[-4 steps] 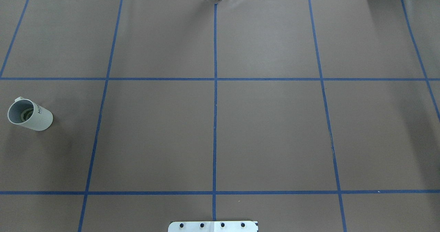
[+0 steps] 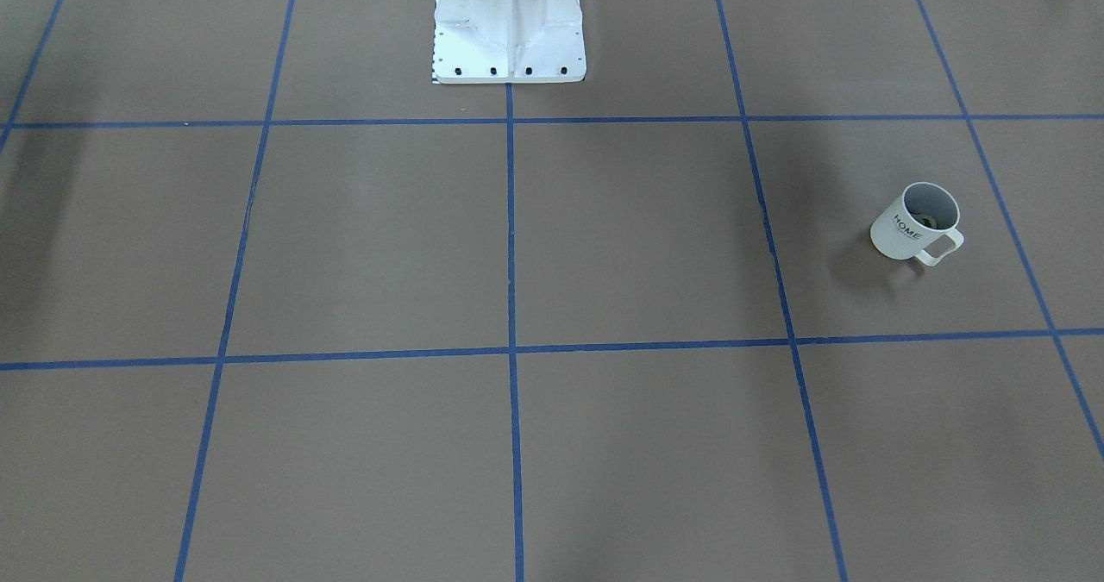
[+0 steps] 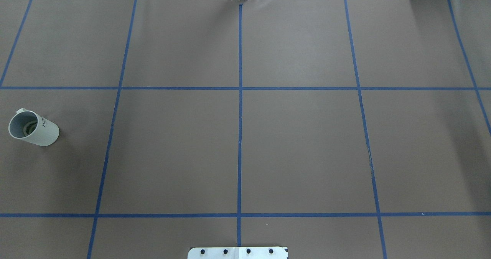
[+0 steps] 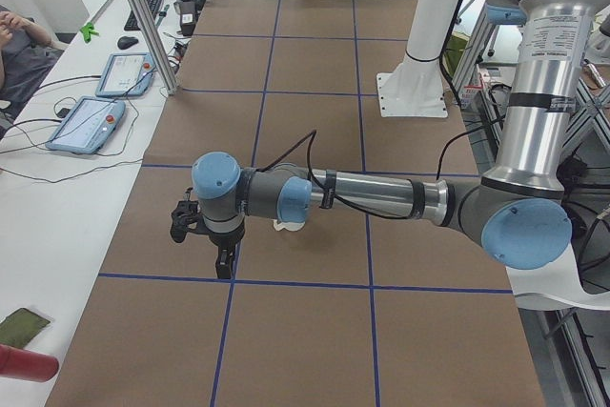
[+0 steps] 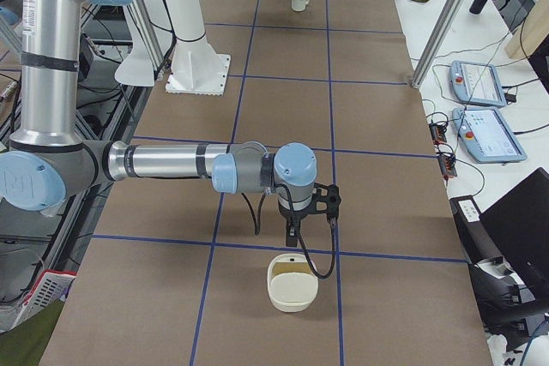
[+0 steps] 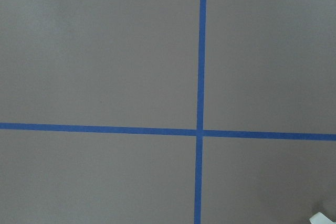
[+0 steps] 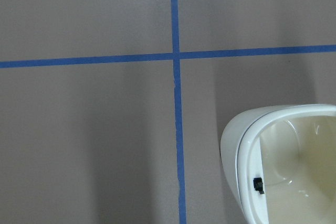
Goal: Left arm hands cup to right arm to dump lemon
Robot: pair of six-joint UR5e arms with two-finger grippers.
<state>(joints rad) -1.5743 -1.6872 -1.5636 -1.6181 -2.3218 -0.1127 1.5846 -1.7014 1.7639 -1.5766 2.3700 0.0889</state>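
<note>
The white cup (image 3: 38, 130) with black "HOME" lettering stands upright at the table's far left in the overhead view, handle to the far side. It also shows in the front view (image 2: 910, 224). The lemon (image 3: 27, 128) lies inside it and shows in the front view too (image 2: 928, 218). The left arm's gripper (image 4: 225, 262) shows only in the exterior left view, pointing down above the table near the cup (image 4: 285, 226); it is open. The right arm's gripper (image 5: 292, 236) shows only in the exterior right view, pointing down; it is open.
A cream bowl (image 5: 292, 285) sits on the table just below the right gripper; its rim (image 7: 236, 135) fills the right wrist view's lower right. The white robot base (image 2: 509, 21) stands at mid-table. Blue tape lines grid the brown table cover. Tablets lie on side tables.
</note>
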